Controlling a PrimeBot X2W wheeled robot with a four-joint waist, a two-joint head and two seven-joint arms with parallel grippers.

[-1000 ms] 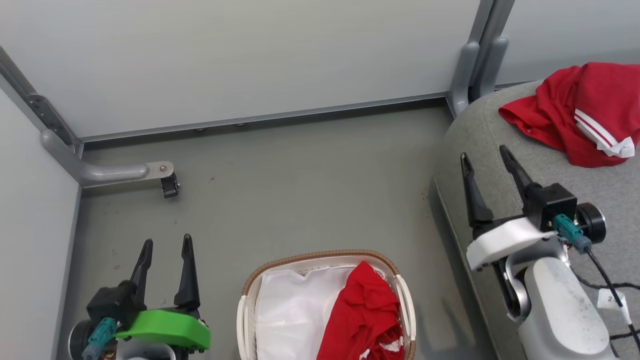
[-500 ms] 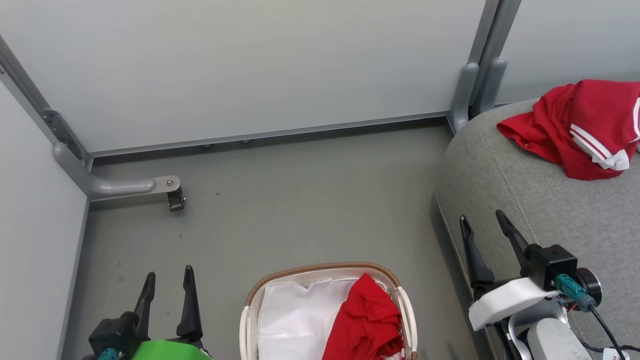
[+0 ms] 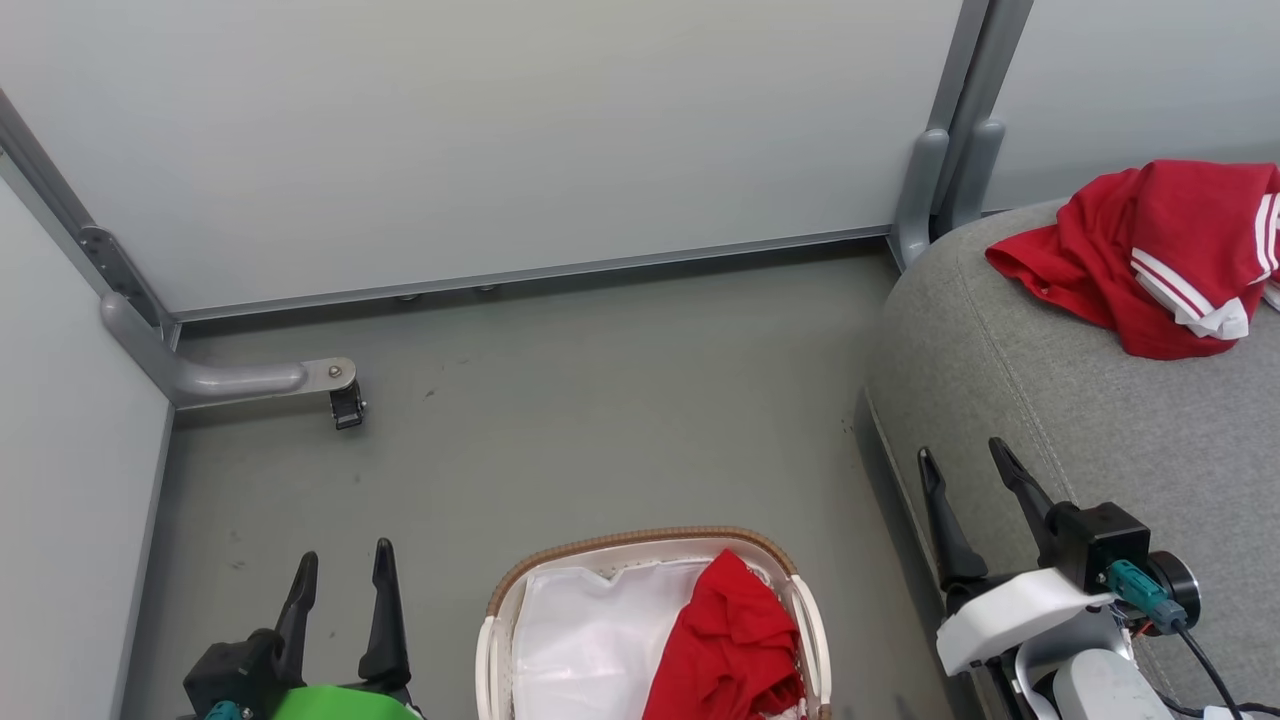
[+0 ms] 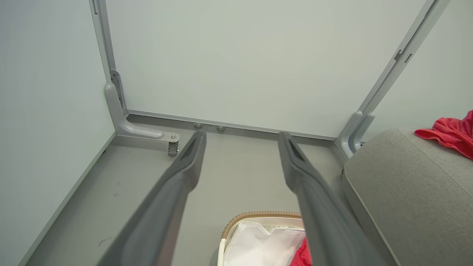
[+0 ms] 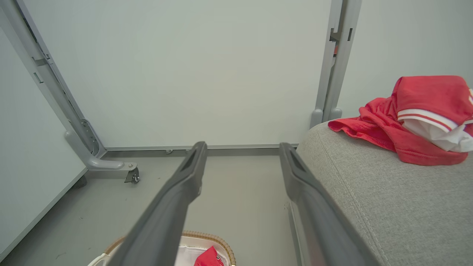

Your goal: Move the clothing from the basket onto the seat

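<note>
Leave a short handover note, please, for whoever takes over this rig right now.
Left gripper: open, empty, over the floor left of the basket.
Right gripper: open, empty, by the seat's front edge.
First red garment: lying on the seat.
Second red garment: in the basket, on the white liner.
Done: one of two garments is on the seat.
Left: pick the second one out of the basket and lay it on the seat.

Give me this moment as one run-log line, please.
left gripper: open, empty | right gripper: open, empty | seat: striped red garment | basket: second red garment | task: half done
</note>
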